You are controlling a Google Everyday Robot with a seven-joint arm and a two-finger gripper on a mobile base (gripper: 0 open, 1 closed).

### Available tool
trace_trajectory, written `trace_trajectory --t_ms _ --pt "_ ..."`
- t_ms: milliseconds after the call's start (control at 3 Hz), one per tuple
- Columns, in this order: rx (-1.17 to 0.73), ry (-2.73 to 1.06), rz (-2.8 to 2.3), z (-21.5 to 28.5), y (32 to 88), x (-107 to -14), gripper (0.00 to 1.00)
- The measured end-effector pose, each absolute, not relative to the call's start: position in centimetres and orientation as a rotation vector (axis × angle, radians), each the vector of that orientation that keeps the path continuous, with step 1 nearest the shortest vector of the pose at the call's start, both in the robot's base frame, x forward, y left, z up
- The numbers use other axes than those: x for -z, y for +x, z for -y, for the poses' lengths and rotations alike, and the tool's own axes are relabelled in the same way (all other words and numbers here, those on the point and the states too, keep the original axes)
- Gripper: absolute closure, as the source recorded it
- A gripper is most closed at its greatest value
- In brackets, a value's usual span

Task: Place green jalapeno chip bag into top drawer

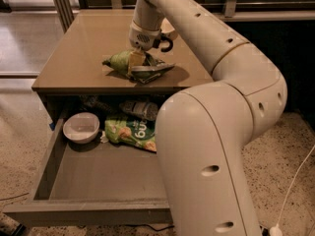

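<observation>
The green jalapeno chip bag (119,62) lies crumpled on the tabletop (83,53) near its front edge, its white-and-dark end panel pointing right. My gripper (138,57) comes straight down onto the bag's middle, its fingers closed on the foil. The top drawer (101,183) is pulled wide open below the tabletop, straight under the bag and toward the camera.
In the drawer's back part sit a white bowl (81,127), a larger flat green bag with white lettering (132,134) and a plastic bottle (140,109). My arm's big link (206,166) covers the drawer's right side. A white cable (295,181) runs on the floor at right.
</observation>
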State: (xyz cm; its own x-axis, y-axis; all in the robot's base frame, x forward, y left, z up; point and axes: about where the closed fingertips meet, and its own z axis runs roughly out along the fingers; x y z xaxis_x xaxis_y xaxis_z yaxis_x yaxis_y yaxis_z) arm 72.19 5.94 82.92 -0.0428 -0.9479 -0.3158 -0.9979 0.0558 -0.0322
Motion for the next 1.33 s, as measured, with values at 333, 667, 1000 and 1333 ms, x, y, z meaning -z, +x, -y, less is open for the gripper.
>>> trace_trajectory --t_ms 333,667,1000,1333 --pt "-0.278 -1.974 -2.072 -5.5 72.2 -83.6 1.0" --pt "-0.23 -1.919 -1.994 -3.7 71.3 -86.7 1.0" --pt "-0.171 -1.898 -1.934 -2.6 69.2 -89.3 1.0" --pt "-0.135 -1.858 -1.874 -0.1 65.7 -91.1 1.0"
